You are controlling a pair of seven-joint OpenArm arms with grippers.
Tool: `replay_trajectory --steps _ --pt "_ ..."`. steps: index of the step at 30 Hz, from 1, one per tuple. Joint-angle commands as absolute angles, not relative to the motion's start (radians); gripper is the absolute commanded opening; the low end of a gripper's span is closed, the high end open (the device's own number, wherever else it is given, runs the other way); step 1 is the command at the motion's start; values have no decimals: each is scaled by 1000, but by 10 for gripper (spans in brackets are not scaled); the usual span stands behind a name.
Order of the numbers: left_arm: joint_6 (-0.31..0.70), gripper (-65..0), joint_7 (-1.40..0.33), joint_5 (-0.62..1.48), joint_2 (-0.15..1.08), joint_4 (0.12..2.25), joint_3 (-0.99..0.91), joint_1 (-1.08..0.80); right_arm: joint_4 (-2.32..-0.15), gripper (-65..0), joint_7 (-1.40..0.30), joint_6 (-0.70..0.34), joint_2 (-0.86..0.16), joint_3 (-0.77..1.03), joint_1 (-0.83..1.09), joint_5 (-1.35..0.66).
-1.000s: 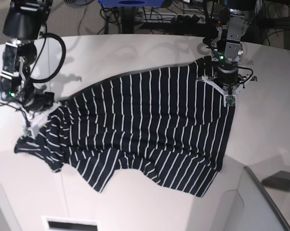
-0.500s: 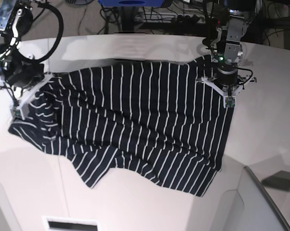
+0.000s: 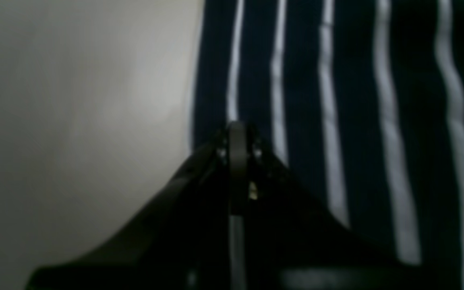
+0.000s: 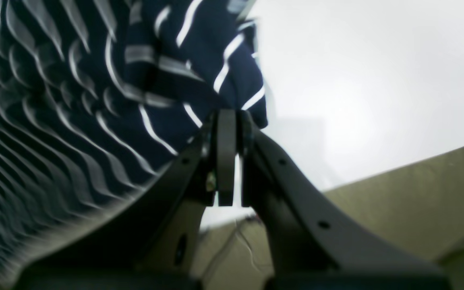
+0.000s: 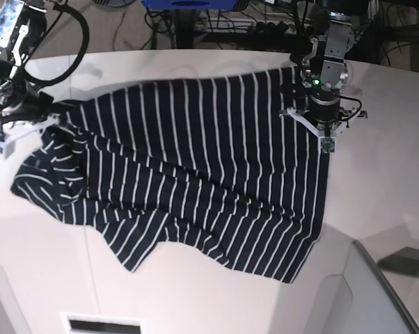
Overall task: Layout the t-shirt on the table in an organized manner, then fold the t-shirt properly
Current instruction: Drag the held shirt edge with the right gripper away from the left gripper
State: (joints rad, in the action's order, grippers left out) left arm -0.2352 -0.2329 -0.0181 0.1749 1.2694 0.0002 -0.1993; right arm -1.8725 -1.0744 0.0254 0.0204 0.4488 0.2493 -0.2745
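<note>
The right claw (image 5: 2,142), at the left of the base view, is clenched on an edge of the t-shirt (image 5: 195,174). In its wrist view the two fingers (image 4: 226,157) stand pressed together, and a fold of dark striped cloth comes out from between their tips. The left claw (image 5: 326,145), at the right of the base view, is also clenched, and it rests on the right edge of the shirt; its wrist view is dark and blurred, but the closed tips sit on the cloth just beside the border.

The table (image 5: 383,174) is a large off-white top with a curved far edge, and a thin dark seam runs near its lower right corner. Behind it the room shows a grey floor, black cables and a blue object (image 5: 188,4) at the top.

The shirt lies spread across the middle of the table, between the two claws. Its upper edge runs from one claw to the other. The left part is bunched and wrinkled below the right claw, and the lower part lies on the table with an uneven hem.
</note>
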Motion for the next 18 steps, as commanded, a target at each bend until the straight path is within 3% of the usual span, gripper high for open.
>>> replay_trajectory --steps 1,3,8,18 --pt "-242 -650 -214 -25 185 1283 -2 -189 -1896 -648 -1049 58 13 470 240 -280" --pt "-242 -650 -214 -25 185 1283 -2 -185 -1917 -648 -1055 76 16 484 249 -285" --pt "-242 -650 -214 -25 185 1283 -2 -179 -1971 -648 -1026 -30 12 298 348 -280" --pt "-245 -650 -214 -25 180 1259 105 -153 -1969 -648 -966 -24 56 165 378 -286"
